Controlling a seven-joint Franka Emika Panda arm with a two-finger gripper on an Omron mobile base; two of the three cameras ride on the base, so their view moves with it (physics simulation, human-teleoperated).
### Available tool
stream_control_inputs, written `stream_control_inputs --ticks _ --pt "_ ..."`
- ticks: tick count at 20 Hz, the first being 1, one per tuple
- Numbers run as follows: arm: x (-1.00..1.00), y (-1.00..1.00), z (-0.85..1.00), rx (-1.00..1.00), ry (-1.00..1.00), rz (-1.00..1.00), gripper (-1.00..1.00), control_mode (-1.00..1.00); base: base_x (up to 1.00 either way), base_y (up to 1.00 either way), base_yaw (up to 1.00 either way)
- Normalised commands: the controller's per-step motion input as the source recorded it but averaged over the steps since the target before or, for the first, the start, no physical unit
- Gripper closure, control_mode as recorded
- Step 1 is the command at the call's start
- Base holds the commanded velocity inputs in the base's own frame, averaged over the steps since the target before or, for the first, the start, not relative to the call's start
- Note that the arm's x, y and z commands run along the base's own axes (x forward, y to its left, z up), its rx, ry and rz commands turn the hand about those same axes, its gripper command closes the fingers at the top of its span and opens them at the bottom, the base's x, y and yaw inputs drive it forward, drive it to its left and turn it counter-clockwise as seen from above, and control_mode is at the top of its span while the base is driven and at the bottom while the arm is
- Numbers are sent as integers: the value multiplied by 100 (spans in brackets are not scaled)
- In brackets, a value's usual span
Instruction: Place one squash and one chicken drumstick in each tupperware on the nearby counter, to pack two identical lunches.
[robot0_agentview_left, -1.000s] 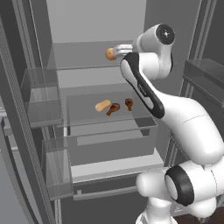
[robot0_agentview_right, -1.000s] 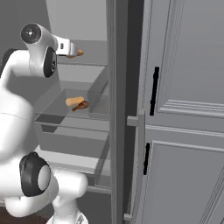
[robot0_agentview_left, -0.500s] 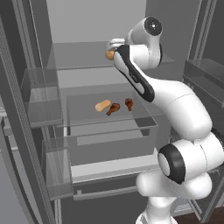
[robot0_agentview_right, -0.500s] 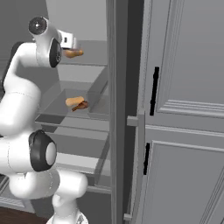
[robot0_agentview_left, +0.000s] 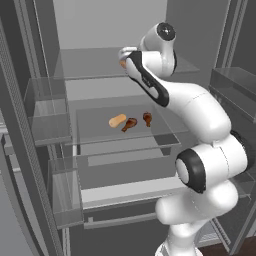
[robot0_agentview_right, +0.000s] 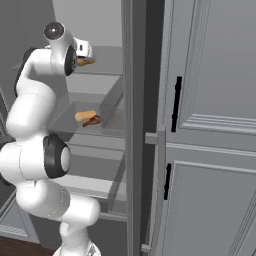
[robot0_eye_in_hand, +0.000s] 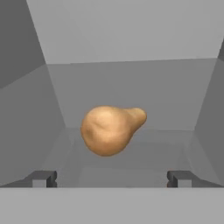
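The arm reached up into an open fridge, its gripper (robot0_eye_in_hand: 112, 178) level with the upper glass shelf (robot0_agentview_left: 100, 70) and its jaws spread wide, holding nothing. In the hand view a tan, pear-shaped squash (robot0_eye_in_hand: 109, 129) lay on that shelf just beyond the two fingertips (robot0_eye_in_hand: 43, 178), centred between them and apart from both, its narrow end pointing right. From the left base view this squash (robot0_agentview_left: 122, 63) showed as an orange sliver at the hand's far edge; from the right base view it (robot0_agentview_right: 86, 61) protruded just below the hand. On the middle shelf (robot0_agentview_left: 100, 135) below lay a second squash (robot0_agentview_left: 117, 120) with two drumsticks to its right: one (robot0_agentview_left: 129, 124) touching or nearly touching it, the other (robot0_agentview_left: 147, 118) slightly apart. To the right of the fridge stood grey panelled cabinet doors (robot0_agentview_right: 215, 125) with black handles (robot0_agentview_right: 175, 104)
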Motion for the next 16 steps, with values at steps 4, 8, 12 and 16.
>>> stream_control_inputs --ticks 4,8,12,16 --pt "37 21 -10 0 2 4 -100 -100 0 0 0" --pt "35 13 -5 0 0 3 -100 -100 0 0 0" --pt "37 0 0 0 0 0 -100 -100 0 0 0" --pt "21 0 -2 0 0 0 -100 -100 0 0 0"
